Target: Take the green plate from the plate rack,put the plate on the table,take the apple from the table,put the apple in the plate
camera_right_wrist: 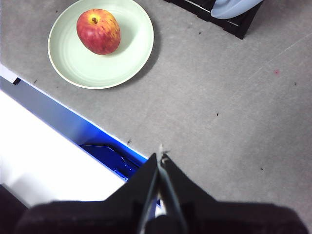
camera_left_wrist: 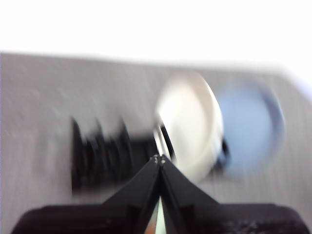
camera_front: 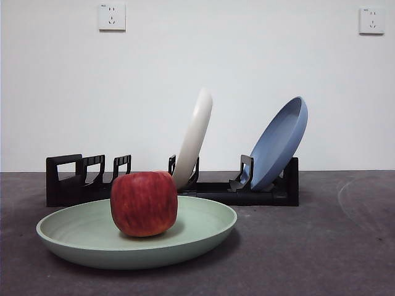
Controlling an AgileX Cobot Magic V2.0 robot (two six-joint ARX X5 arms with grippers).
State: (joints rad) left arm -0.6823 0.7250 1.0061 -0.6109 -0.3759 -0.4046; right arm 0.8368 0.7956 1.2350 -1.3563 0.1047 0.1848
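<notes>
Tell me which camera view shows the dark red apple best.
The front view: the round dark red apple sits near, large and sharp in the pale sage green plate. The right wrist view shows it from above, smaller, stem end visible. The left wrist view is blurred and shows only a sliver of it.

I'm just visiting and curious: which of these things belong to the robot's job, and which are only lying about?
Part of the job:
green plate, on the table
apple, in that plate
plate rack

Just there:
cream-white plate, in the rack
blue plate, in the rack
wall sockets

Left wrist view blurred: plate rack [camera_left_wrist: 105,156] smeared, blue plate [camera_left_wrist: 248,129] hazy.
</notes>
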